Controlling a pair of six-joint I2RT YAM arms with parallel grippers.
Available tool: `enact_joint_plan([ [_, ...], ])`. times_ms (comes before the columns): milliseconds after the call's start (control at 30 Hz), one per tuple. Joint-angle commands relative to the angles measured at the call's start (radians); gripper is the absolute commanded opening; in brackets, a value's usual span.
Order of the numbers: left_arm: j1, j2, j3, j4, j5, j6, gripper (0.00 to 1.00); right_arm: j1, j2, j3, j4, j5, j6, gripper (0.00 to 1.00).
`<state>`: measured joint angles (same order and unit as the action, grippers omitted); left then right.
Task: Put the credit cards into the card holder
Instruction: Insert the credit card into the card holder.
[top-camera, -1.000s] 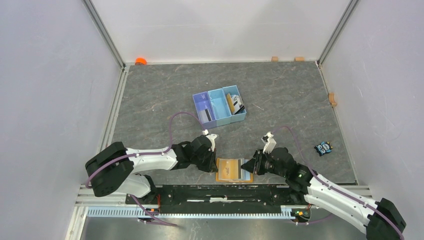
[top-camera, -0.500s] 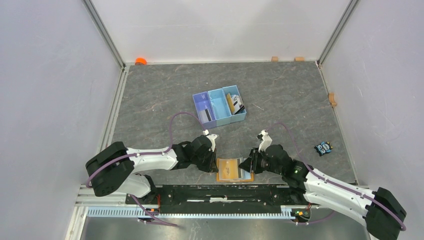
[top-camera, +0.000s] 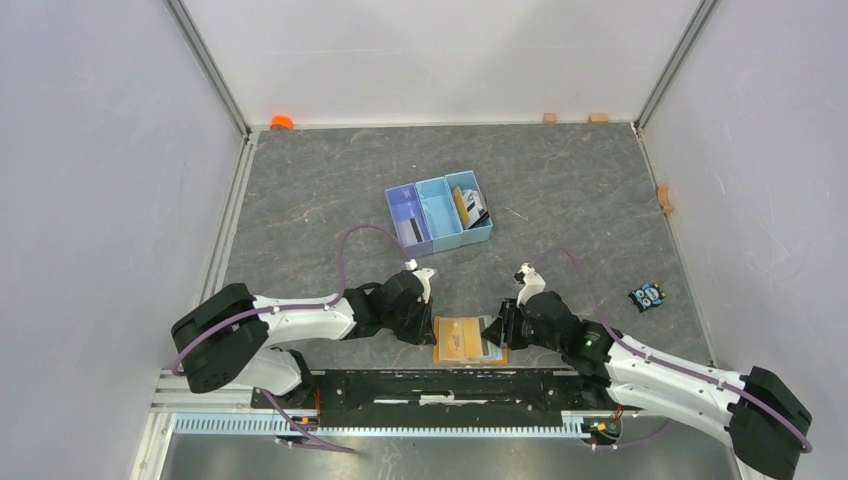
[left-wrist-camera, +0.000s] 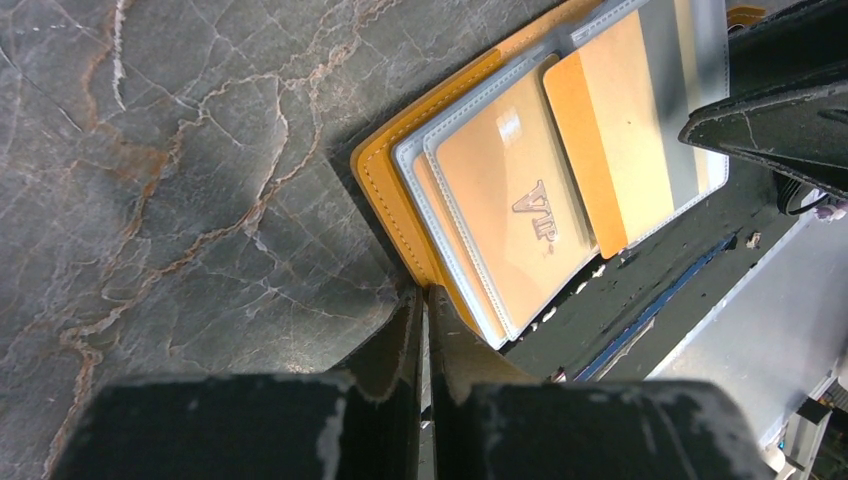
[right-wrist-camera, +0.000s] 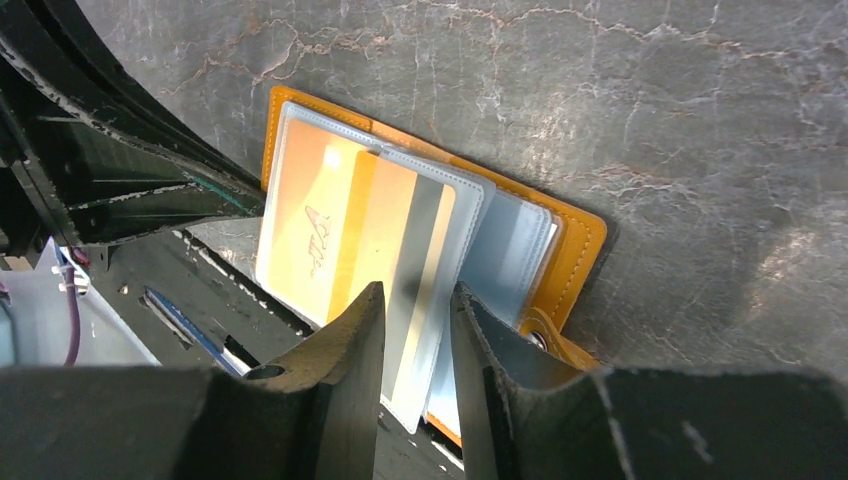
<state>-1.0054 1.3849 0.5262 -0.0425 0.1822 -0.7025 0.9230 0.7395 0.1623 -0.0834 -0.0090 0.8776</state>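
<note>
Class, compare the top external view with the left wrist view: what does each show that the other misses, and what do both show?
Only the top view: the blue tray and the black-and-blue gadget. Only the left wrist view: raised lettering on the gold card, and the left gripper shut at the edge of the card holder. Both: that orange holder lying open.

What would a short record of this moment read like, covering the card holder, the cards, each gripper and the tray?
card holder: lying open between both grippers
in holder: VIP gold card in a clear sleeve; second gold card in the next sleeve
left gripper: shut, tips at the holder's orange edge
right gripper: open, over the sleeves
blue tray: loose cards in its left and right compartments, none in the middle
small gadget: apart, to the right
</note>
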Motion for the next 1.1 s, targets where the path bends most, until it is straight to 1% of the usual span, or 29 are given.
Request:
enact_joint_plan([
  [0, 0.001, -0.018, 0.003, 0.005, -0.037, -0.015, 0.1, 0.006, -0.007, -0.01, 0.018, 0.039, 0.008, 0.36],
  [33, 0.001, -0.029, 0.007, -0.015, -0.05, -0.01, 0.12, 0.007, -0.006, -0.016, 0.026, 0.033, 0.01, 0.35],
  [200, 0.001, -0.102, 0.019, -0.073, -0.095, 0.01, 0.14, 0.007, -0.017, -0.055, 0.076, 0.011, 0.035, 0.33],
  [233, 0.001, -0.108, 0.026, -0.089, -0.1, 0.013, 0.15, 0.007, -0.016, -0.059, 0.076, 0.012, 0.038, 0.31],
  [300, 0.002, -0.115, 0.04, -0.121, -0.119, 0.025, 0.25, 0.007, -0.017, -0.064, 0.076, 0.012, 0.039, 0.25],
  [367, 0.001, -0.134, 0.056, -0.161, -0.162, 0.037, 0.3, 0.007, -0.021, -0.064, 0.064, 0.026, 0.04, 0.2],
  [467, 0.001, -0.184, 0.091, -0.22, -0.228, 0.046, 0.4, 0.007, -0.03, -0.058, 0.025, 0.047, 0.037, 0.16],
  [533, 0.001, -0.227, 0.1, -0.217, -0.231, 0.037, 0.44, 0.007, -0.037, -0.058, 0.011, 0.055, 0.037, 0.14],
  [633, -0.007, -0.277, 0.093, -0.149, -0.188, -0.012, 0.45, 0.006, -0.04, -0.06, -0.004, 0.065, 0.037, 0.09],
  [733, -0.026, -0.283, 0.045, 0.002, -0.099, -0.091, 0.45, 0.007, -0.038, -0.061, -0.014, 0.074, 0.038, 0.03],
  [833, -0.034, -0.239, 0.008, 0.136, -0.039, -0.15, 0.45, 0.007, -0.037, -0.062, -0.022, 0.081, 0.039, 0.01],
  [967, -0.046, -0.141, -0.018, 0.27, 0.023, -0.205, 0.44, 0.007, -0.038, -0.056, -0.036, 0.088, 0.037, 0.0],
  [1067, -0.054, -0.081, -0.021, 0.308, 0.028, -0.213, 0.41, 0.007, -0.039, -0.053, -0.042, 0.093, 0.036, 0.0],
])
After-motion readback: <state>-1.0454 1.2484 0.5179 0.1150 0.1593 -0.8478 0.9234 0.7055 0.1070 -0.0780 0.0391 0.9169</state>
